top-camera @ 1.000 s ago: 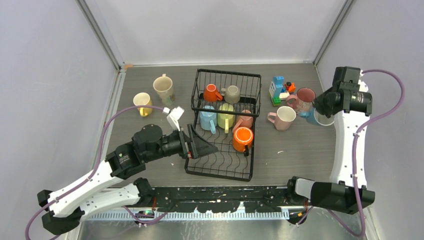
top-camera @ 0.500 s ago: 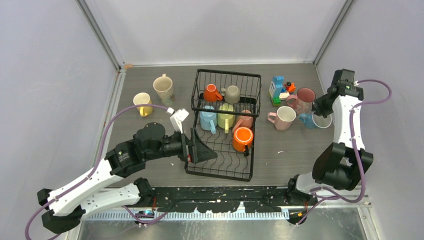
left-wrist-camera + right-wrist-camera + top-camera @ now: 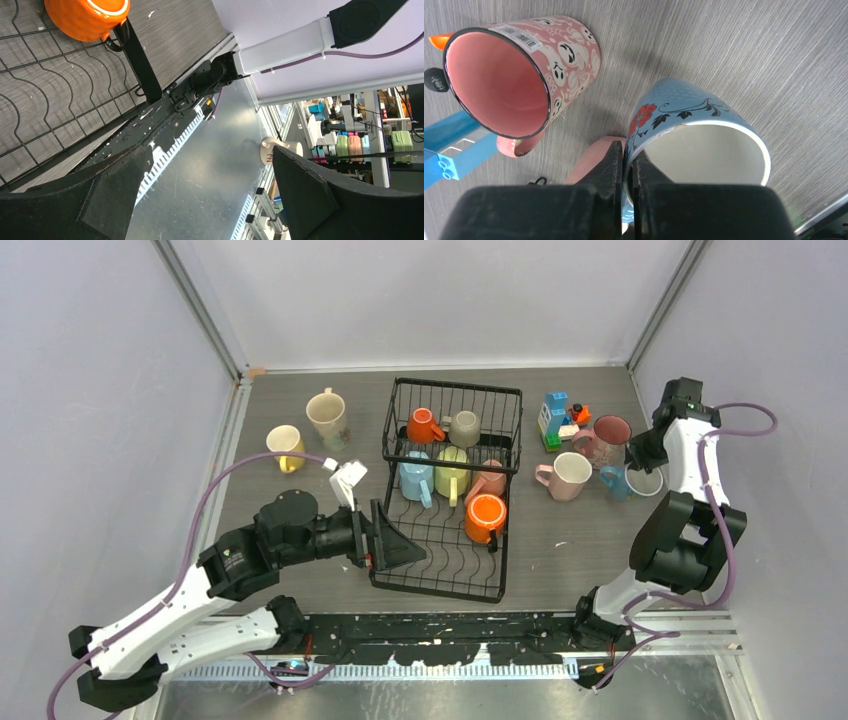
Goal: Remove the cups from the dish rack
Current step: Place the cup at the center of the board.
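Observation:
The black wire dish rack (image 3: 505, 540) stands mid-table. It holds several cups: a small orange one (image 3: 425, 426), a grey one (image 3: 464, 427), light blue (image 3: 415, 478), pale green (image 3: 451, 470), pink (image 3: 489, 478) and a large orange cup (image 3: 486, 515). My right gripper (image 3: 640, 455) is shut on the rim of a blue flowered cup (image 3: 689, 125), one finger inside the wall and one outside. That cup sits low over the table at the far right. My left gripper (image 3: 395, 540) is open over the rack's near-left edge, with nothing between its fingers (image 3: 305, 195). The orange cup (image 3: 85, 17) is beyond them.
On the table right of the rack are a pink patterned cup (image 3: 524, 75), a plain pink cup (image 3: 567, 475) and a toy-block figure (image 3: 558, 420). A cream cup (image 3: 326, 414) and a yellow cup (image 3: 285, 445) stand left of the rack. Walls close in on both sides.
The right arm has folded, its elbow dropping toward the near edge, while its gripper stays shut on the blue cup. The left gripper has drifted slightly left and nearer.

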You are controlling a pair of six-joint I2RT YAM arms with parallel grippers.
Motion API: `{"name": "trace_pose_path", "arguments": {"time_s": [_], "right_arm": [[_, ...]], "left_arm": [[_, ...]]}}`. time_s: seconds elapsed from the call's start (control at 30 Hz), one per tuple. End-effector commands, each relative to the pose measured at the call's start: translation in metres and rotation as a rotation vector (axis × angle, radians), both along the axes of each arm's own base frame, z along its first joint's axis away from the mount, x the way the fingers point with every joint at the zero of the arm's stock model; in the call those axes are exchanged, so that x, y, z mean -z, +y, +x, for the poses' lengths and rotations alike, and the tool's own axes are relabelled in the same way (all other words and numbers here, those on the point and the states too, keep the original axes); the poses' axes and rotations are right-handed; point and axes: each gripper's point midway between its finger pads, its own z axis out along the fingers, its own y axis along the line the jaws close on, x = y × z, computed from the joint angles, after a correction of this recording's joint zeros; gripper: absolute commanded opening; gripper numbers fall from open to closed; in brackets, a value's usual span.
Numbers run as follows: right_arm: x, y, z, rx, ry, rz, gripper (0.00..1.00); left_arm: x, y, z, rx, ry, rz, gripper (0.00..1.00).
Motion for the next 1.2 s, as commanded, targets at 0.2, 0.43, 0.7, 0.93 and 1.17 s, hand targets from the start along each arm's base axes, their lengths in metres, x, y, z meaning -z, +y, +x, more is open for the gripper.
{"name": "trace_pose_path", "arguments": {"time_s": [0.2, 0.43, 0.7, 0.93, 1.17], "right_arm": [[-0.003, -0.016, 0.036, 0.07, -0.075, -0.007, 0.0], [0.0, -0.016, 0.043, 0.076, -0.086, 0.004, 0.0], [0.004, -0.013, 0.052, 0.082, -0.089, 0.024, 0.01], [0.007, -0.006, 0.058, 0.064, -0.08, 0.038, 0.1], [0.007, -0.003, 0.049, 0.048, -0.039, 0.024, 0.2]], "left_arm": [[-0.015, 0.007, -0.002, 0.007, -0.056, -0.001, 1.0], [-0.016, 0.01, -0.003, 0.006, -0.059, 0.003, 1.0], [-0.02, 0.014, -0.005, 0.002, -0.063, -0.006, 1.0], [-0.02, 0.017, -0.006, -0.007, -0.056, -0.014, 1.0], [-0.022, 0.019, -0.008, -0.005, -0.056, -0.022, 1.0]]}}
